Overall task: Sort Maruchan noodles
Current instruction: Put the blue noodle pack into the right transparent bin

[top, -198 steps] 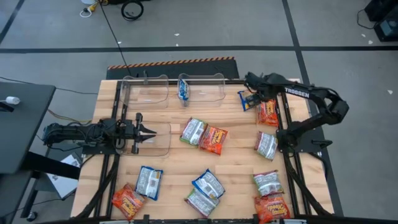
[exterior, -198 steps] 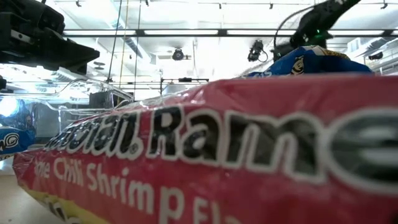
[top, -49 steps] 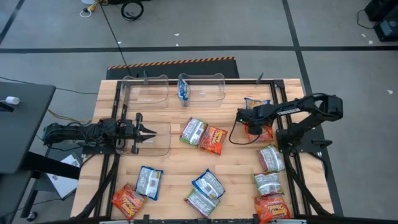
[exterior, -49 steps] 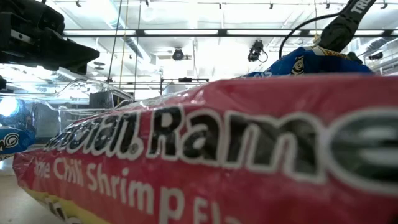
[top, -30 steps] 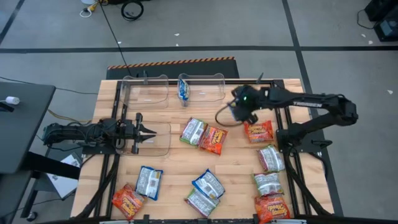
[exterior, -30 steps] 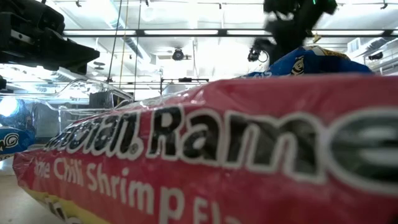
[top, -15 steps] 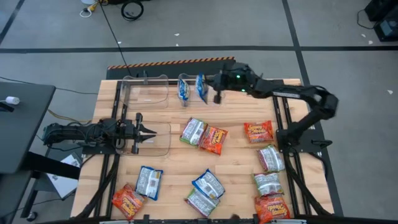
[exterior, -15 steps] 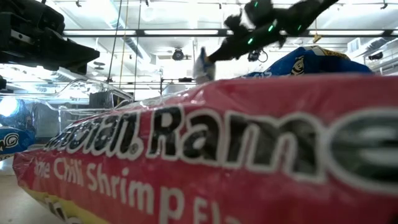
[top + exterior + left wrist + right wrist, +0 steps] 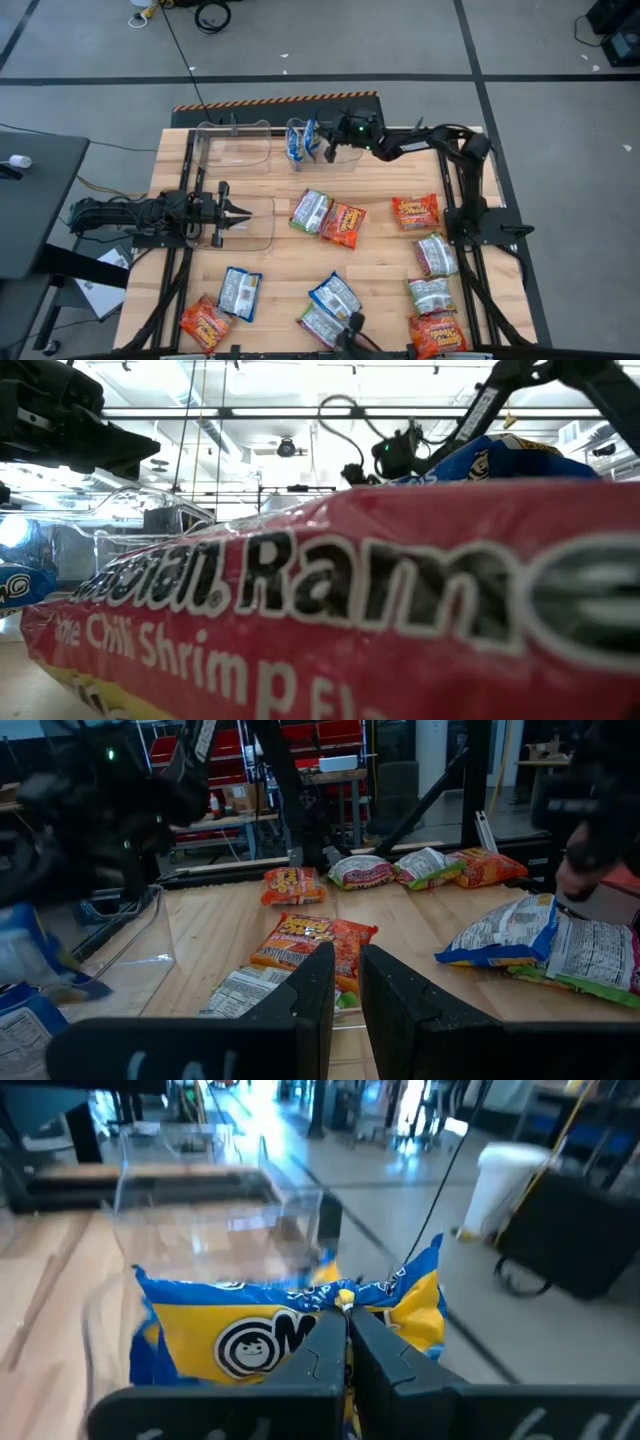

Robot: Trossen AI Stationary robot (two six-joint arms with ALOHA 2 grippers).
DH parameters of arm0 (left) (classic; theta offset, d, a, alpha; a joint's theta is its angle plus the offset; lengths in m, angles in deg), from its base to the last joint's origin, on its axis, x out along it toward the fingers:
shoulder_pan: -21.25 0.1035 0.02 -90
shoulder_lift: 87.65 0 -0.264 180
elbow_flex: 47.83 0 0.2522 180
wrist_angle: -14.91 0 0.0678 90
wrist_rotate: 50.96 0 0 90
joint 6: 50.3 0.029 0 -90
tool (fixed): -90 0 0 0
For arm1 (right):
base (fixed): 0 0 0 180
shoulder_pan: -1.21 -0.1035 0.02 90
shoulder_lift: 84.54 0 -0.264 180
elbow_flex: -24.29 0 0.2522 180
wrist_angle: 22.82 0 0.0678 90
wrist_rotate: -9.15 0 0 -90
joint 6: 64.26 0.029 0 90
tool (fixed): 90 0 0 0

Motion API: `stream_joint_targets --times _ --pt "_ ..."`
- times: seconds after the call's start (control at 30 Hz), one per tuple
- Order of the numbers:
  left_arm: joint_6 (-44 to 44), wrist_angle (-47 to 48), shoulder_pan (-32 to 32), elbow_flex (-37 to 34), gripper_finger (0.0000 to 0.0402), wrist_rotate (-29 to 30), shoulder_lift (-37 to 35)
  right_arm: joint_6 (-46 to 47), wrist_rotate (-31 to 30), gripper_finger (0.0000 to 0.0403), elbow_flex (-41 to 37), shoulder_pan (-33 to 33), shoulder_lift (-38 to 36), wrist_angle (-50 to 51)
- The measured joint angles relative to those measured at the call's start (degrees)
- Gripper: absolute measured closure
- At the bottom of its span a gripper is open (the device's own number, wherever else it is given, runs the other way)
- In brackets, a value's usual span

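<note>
My right gripper point(image 9: 328, 140) reaches over the clear far-middle bin point(image 9: 345, 152) and is shut on a blue-and-yellow noodle packet point(image 9: 311, 135). That packet stands on edge beside another blue packet point(image 9: 295, 146) standing in the bin. In the right wrist view the held packet point(image 9: 250, 1335) fills the space past the fingers. Orange-red point(image 9: 343, 225), green-and-white point(image 9: 311, 210) and blue point(image 9: 335, 294) packets lie flat across the table. My left gripper point(image 9: 240, 212) waits at the left over a clear bin point(image 9: 255, 228), open by a narrow gap point(image 9: 347, 990). My right gripper pinches the blue-and-yellow packet between its two fingers at the middle of its crimped end seam point(image 9: 345, 1292). The fingers come from the table's right, slanting down. The packet stands on edge inside the bin; whether its lower end rests on the bin floor I cannot tell.
A third clear bin point(image 9: 235, 148) stands at the far left. More packets lie along the right edge point(image 9: 415, 211) point(image 9: 430, 254) and the near edge point(image 9: 205, 322) point(image 9: 437, 335). A red packet point(image 9: 350, 610) blocks most of the low view.
My right gripper has carried the blue-and-yellow packet up from the table's far right and leftward to the far-middle bin, beside the other blue packet. It has shut on the packet.
</note>
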Motion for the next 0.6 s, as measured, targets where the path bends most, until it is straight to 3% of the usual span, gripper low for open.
stream_joint_targets --times 0.17,0.33,0.6 --pt "0.0 0.0 0.0 0.0 0.0344 0.0 0.0 5.8 -0.2 0.0393 2.8 -0.1 2.7 4.6" --pt "0.0 0.0 0.0 0.0 0.0344 0.0 0.0 3.9 0.0 0.0378 6.9 -1.1 3.2 14.9" --pt "0.0 0.0 0.0 0.0 0.0344 0.0 0.0 5.1 3.7 0.031 12.3 -1.2 3.1 22.1"
